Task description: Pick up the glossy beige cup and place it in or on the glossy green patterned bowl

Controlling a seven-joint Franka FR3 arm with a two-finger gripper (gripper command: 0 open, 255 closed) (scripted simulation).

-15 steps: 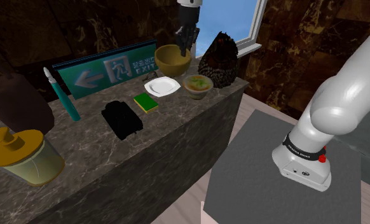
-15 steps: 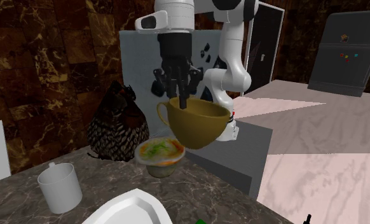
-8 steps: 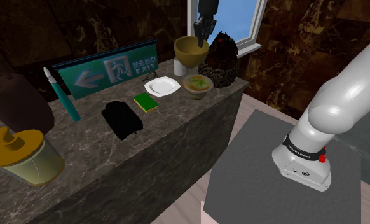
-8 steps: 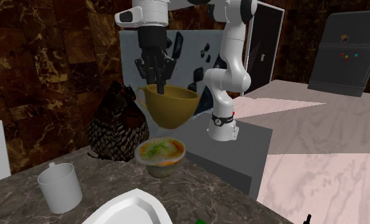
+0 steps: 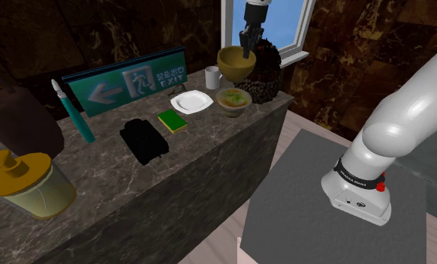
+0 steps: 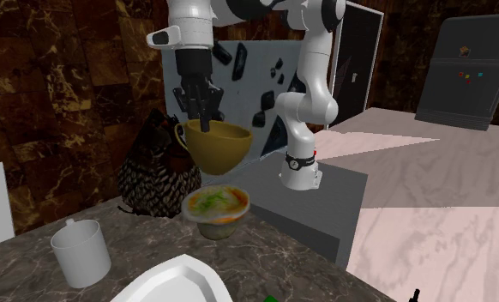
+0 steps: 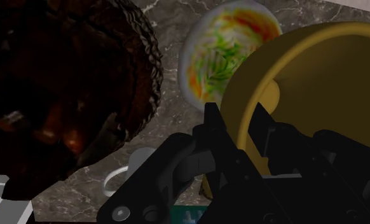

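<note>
The claw (image 6: 203,122) is clamped on the rim of the mustard-brown cup (image 6: 218,147), with one finger inside and one outside. The cup hangs mouth up in the air over the far end of the worktop (image 5: 134,180). It is above the bowl (image 6: 215,206) and clear of it. The bowl is pale with green and orange markings and sits on the worktop close to its edge. A dark hen figure (image 6: 158,172) stands just beside the bowl, on the second exterior view's left. A white mug (image 5: 212,77) and a white plate (image 5: 191,100) lie to the shoulder view's left of the bowl.
</note>
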